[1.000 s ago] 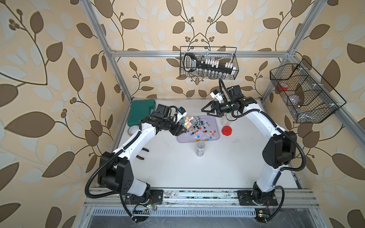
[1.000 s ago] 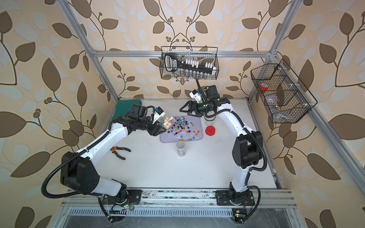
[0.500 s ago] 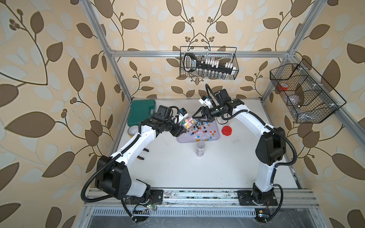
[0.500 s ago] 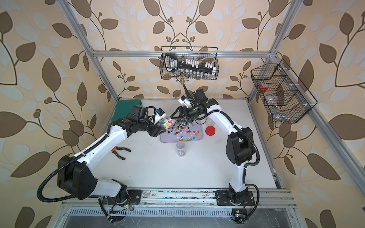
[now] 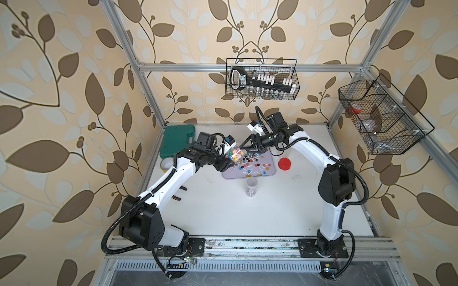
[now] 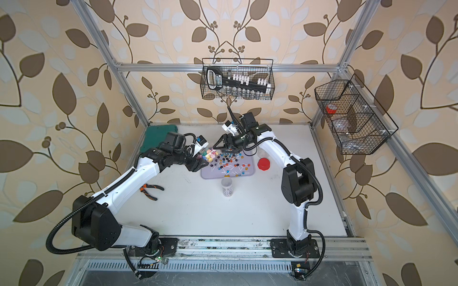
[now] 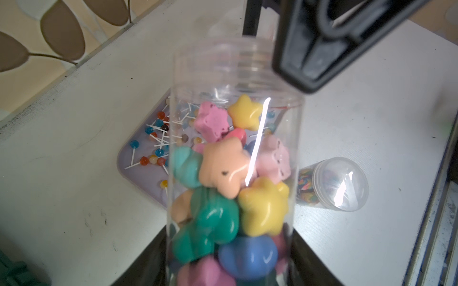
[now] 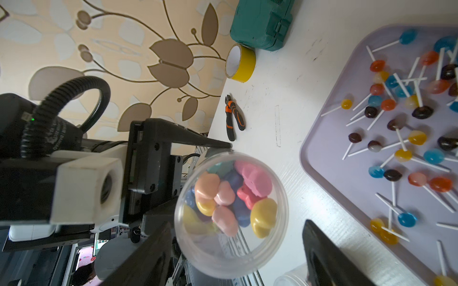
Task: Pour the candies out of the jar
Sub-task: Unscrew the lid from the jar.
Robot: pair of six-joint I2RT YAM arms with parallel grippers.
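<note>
Right end effector (image 5: 245,147) has advanced to the jar (image 7: 235,74) mouth, jaws wide either side. Left end effector (image 5: 226,162) grips the tilted jar, star candies (image 7: 226,166) inside, above the tray (image 8: 329,158) edge.

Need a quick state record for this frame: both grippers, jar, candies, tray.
left gripper: shut on the jar, holding it tilted
right gripper: open, jaws on either side of the jar's far end
jar: clear; cannot tell whether a lid is on
star candies: inside the jar, none seen on the tray
tray: lilac, lollipops scattered on it
small jar: upright in front of the tray
red lid: on the table beside the tray
</note>
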